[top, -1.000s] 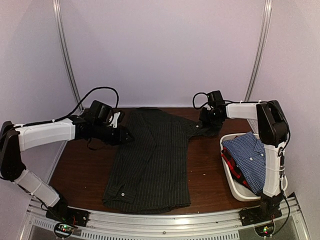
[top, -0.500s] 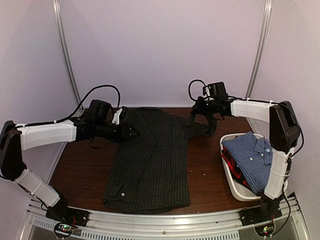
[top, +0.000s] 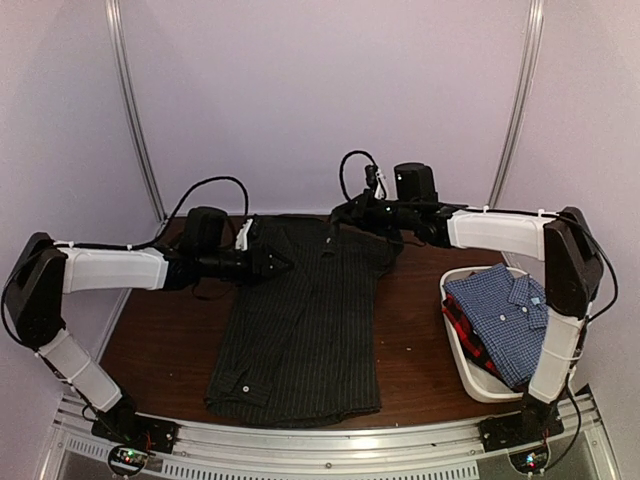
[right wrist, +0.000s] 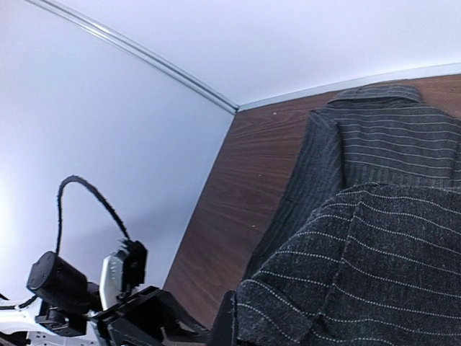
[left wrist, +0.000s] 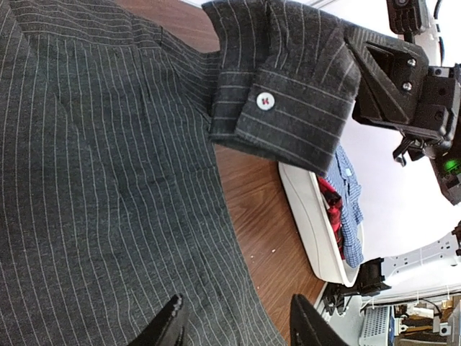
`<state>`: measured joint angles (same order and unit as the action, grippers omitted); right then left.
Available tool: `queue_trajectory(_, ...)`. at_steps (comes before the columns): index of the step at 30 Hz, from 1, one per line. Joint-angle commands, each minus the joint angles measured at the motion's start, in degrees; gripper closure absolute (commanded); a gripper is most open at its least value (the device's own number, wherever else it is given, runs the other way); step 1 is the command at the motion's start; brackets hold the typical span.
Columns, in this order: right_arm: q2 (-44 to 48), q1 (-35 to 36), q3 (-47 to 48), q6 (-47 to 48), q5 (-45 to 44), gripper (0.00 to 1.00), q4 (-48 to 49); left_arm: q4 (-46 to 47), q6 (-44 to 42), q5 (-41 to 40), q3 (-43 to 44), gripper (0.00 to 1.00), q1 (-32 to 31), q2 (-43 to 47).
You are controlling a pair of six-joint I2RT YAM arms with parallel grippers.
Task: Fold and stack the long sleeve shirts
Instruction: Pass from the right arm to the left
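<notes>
The black pinstriped shirt (top: 300, 320) lies flat in the middle of the table, collar at the back. My right gripper (top: 345, 212) is shut on its right sleeve cuff (left wrist: 288, 101), which has a white button, and holds it lifted above the shirt's upper part. The sleeve cloth (right wrist: 374, 267) fills the lower right of the right wrist view. My left gripper (top: 275, 262) is open and empty, well above the shirt's upper left; its fingertips (left wrist: 169, 328) frame striped cloth (left wrist: 94, 180). The blue-white check shirt (top: 500, 315) lies folded on the red-and-dark shirt (top: 462, 325) in the tub.
A white plastic tub (top: 470, 370) stands at the table's right edge and also shows in the left wrist view (left wrist: 310, 209). Bare brown table (top: 160, 330) lies left of the shirt. The two grippers are close together at the back.
My right gripper has lifted the sleeve cuff and carried it left, from beside the tub to above the shirt's collar area. My left gripper has moved a little right over the shirt.
</notes>
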<state>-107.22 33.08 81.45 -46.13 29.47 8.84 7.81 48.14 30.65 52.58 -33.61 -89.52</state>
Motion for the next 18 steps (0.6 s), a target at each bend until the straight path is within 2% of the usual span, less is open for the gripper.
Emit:
queue_trajectory(1,0.77,2.31,-1.01,-3.66,5.14,1.0,8.21,10.11,3.82,3.14,-1.44,0.5,-0.23,-1.95)
queue_trajectory(12,1.47,5.22,-5.58,-8.96,8.61,1.0,18.54,30.12,18.84,3.77,-7.38,0.34,-0.23,-4.65)
queue_trajectory(18,1.84,5.41,-7.64,-11.64,9.18,1.0,22.76,36.71,24.3,3.72,-8.19,0.3,-0.23,-7.61)
